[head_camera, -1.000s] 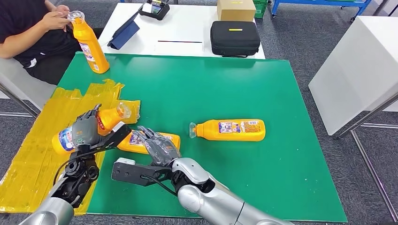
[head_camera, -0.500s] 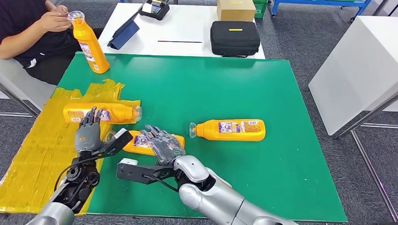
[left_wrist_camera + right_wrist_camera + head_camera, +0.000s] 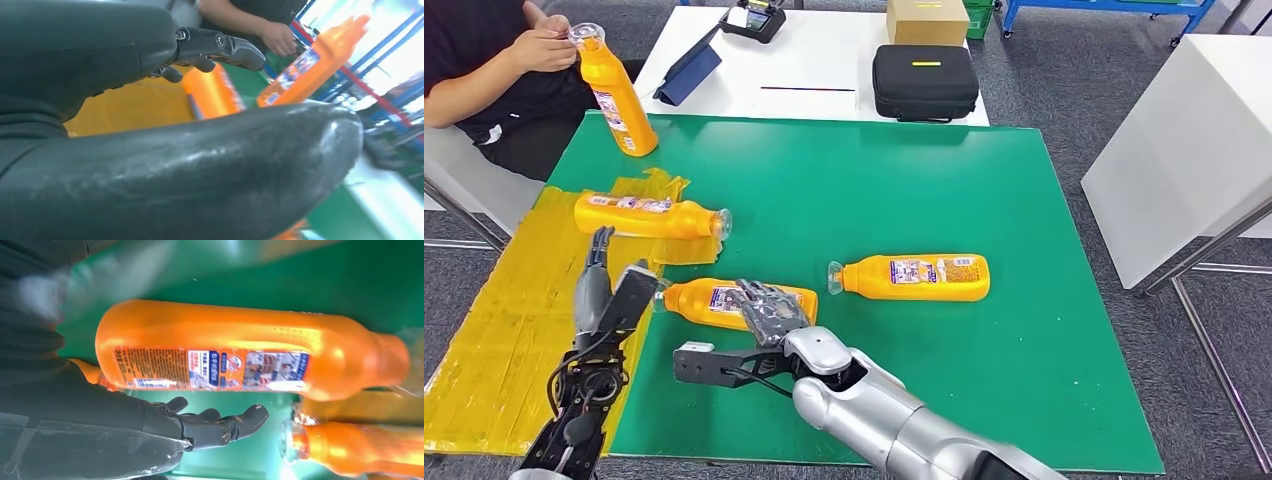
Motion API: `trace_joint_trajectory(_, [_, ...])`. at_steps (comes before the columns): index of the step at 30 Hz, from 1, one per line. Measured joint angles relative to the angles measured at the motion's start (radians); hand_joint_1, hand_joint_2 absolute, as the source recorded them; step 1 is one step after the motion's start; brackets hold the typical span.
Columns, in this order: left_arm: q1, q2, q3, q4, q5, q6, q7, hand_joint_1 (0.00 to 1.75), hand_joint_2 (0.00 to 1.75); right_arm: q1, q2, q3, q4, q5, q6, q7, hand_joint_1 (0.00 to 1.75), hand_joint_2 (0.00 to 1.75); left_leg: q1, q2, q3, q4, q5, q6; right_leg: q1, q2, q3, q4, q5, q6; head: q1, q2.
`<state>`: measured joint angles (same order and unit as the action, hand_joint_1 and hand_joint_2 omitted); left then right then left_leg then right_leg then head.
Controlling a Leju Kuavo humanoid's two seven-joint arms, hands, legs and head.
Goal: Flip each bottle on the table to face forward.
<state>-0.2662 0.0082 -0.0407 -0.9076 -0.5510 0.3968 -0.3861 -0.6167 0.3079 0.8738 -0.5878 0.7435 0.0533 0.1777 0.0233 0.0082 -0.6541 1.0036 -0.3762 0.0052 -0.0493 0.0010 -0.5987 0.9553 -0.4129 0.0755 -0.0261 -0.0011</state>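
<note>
Right hand [image 3: 769, 312] spread open over near bottle [image 3: 714, 300] lying on green table [image 3: 904, 190]; grips nothing. Left hand [image 3: 604, 295] empty, fingers extended. Advice: wrap fingers around bottle body, roll until label faces forward, avoid nudging neighbouring bottle [image 3: 914, 277].

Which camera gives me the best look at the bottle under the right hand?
Right wrist view: the bottle lies full length, label readable, with the right hand open beside it. Head view has it partly covered by that hand.
</note>
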Motion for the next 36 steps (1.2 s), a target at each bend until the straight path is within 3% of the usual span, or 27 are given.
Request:
trace_joint_trajectory(6, [0.068,-0.004,-0.014,-0.166,0.173,-0.028,-0.038,0.00,0.00,-0.037,0.019,0.011,0.092,-0.030,0.006,-0.003,0.00,1.75,0.000,0.000,0.000,0.000,0.000,0.000,0.000,0.000,0.000,0.000,0.000,0.000,0.000,0.000])
trace_joint_trajectory(12, [0.124,0.007,-0.061,-0.292,0.318,-0.006,-0.081,0.00,0.00,-0.056,0.019,0.039,0.164,-0.021,-0.033,0.052,0.00,1.75,0.000,0.000,0.000,0.000,0.000,0.000,0.000,0.000,0.000,0.000,0.000,0.000,0.000,0.000])
trace_joint_trajectory(26, [0.123,0.050,-0.133,-0.304,0.461,0.017,-0.139,0.00,0.00,-0.056,-0.006,0.058,0.246,-0.016,-0.011,0.117,0.00,1.75,0.000,0.000,0.005,0.000,-0.001,0.000,0.000,0.000,-0.001,-0.001,-0.001,0.000,0.000,0.000])
trace_joint_trajectory(30, [0.118,0.062,-0.148,-0.296,0.488,0.023,-0.144,0.00,0.00,-0.054,-0.014,0.059,0.265,-0.020,0.067,0.134,0.30,1.75,0.000,0.000,0.011,0.000,-0.004,-0.003,0.000,0.001,-0.002,-0.001,-0.005,-0.002,0.000,0.000])
trace_joint_trajectory(34, [0.108,0.068,-0.162,-0.286,0.499,0.023,-0.144,0.00,0.00,-0.059,-0.018,0.058,0.274,-0.030,0.129,0.138,0.30,1.75,0.000,0.001,0.016,0.000,-0.005,-0.003,0.000,0.001,0.002,-0.001,-0.005,-0.002,0.000,0.000])
trace_joint_trajectory(36, [0.105,0.069,-0.165,-0.283,0.499,0.023,-0.145,0.00,0.00,-0.059,-0.019,0.058,0.276,-0.031,0.134,0.138,0.93,1.75,0.000,0.001,0.017,0.000,-0.005,-0.003,0.000,0.001,0.003,-0.001,-0.005,-0.002,-0.001,0.000])
